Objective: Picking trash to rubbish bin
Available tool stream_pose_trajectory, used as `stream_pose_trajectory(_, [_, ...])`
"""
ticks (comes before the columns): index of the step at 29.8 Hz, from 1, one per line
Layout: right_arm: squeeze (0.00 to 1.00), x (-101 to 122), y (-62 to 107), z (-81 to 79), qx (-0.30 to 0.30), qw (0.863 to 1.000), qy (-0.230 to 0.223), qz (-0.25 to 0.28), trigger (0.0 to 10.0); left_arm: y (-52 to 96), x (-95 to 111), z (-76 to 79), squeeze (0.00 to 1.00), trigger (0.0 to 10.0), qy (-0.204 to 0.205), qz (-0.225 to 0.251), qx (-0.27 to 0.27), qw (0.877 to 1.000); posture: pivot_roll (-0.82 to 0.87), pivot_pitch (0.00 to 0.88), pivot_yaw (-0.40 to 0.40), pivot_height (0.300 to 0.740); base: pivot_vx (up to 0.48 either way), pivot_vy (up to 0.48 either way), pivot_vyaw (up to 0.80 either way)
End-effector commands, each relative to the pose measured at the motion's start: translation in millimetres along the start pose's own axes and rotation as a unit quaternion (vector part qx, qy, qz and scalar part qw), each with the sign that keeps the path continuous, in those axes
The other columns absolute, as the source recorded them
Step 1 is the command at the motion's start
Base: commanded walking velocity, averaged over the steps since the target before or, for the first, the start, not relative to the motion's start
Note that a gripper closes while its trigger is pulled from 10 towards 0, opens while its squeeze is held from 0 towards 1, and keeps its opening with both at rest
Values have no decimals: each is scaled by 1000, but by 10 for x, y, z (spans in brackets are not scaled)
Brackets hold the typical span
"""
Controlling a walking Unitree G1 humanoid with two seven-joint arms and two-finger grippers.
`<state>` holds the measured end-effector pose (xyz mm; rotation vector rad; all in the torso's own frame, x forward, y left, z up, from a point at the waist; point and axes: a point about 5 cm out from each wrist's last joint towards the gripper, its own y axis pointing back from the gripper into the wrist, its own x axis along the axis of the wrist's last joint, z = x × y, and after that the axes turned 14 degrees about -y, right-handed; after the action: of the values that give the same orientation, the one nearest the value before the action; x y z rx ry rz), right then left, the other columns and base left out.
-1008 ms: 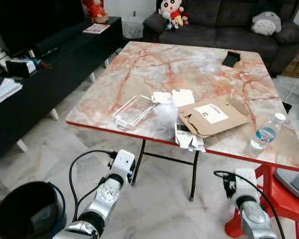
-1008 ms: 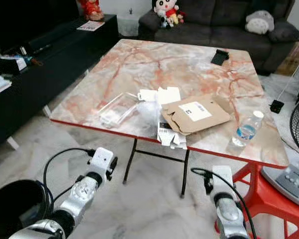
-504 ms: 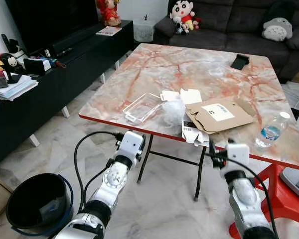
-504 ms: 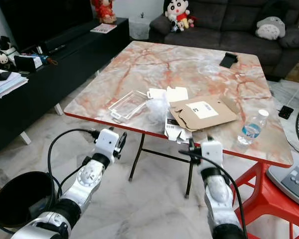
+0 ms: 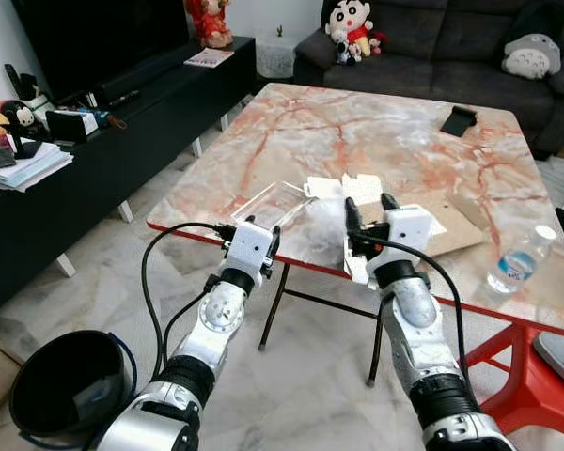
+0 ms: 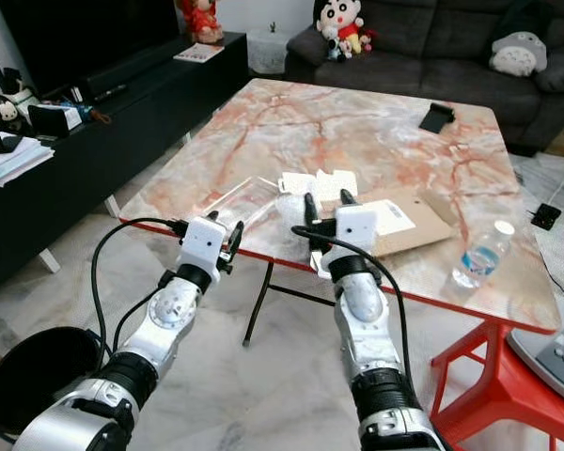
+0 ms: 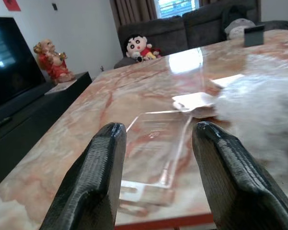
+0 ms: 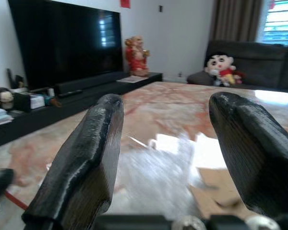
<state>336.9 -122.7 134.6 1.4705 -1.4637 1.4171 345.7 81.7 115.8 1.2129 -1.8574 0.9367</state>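
On the marble table (image 5: pixel 376 132) lie a clear plastic tray (image 5: pixel 280 200), a crumpled clear plastic wad (image 5: pixel 321 214), white paper scraps (image 5: pixel 362 185) and a brown cardboard mailer (image 5: pixel 459 224). My left gripper (image 5: pixel 266 233) is open at the table's near edge, higher than the tray (image 7: pixel 156 143), which lies ahead between its fingers (image 7: pixel 105 158). Just past the same edge, my right gripper (image 5: pixel 368 207) is open above the plastic wad (image 8: pixel 153 167) and the papers, touching nothing. A black rubbish bin (image 5: pixel 61 395) stands on the floor at my lower left.
A water bottle (image 5: pixel 517 265) stands near the table's right edge, and a black phone (image 5: pixel 460 120) lies farther back. A red stool (image 5: pixel 536 376) is at the right. A black TV bench (image 5: pixel 103 122) runs along the left, with a sofa (image 5: pixel 423 52) behind the table.
Both arms have risen and reached forward to the table's near edge; the right gripper now covers part of the mailer. The camera has shifted a little.
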Motion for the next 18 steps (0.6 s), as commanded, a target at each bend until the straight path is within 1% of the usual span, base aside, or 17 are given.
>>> stream_pose_trajectory(1, [0, 2, 25, -11, 1, 1000, -3, -3, 10000, -20, 43, -28, 0, 10000, 7, 8, 7, 1000, -117, 14, -12, 740, 480, 0, 0])
stream_pose_trajectory(6, [0, -9, 25, -56, 10, 1000, -8, -7, 10000, -2, 41, -32, 0, 10000, 15, 10, 16, 1000, -115, 13, -15, 740, 462, 0, 0])
stream_pose_trajectory(11, [0, -3, 11, -87, 16, 1000, -11, -6, 10000, 4, 61, -50, 0, 10000, 18, 19, 26, 999, -111, 12, -19, 740, 374, 0, 0])
stream_pose_trajectory(13, [0, 0, 7, -90, 17, 1000, -11, -7, 10000, 1, 77, -57, 0, 10000, 16, 24, 29, 999, -111, 11, -20, 740, 274, 0, 0])
stream_pose_trajectory(18, [0, 33, 5, -100, 19, 1000, -15, -6, 10000, -12, 129, -60, 0, 10000, 20, 39, 31, 999, -109, 10, -23, 740, 0, 0, 0])
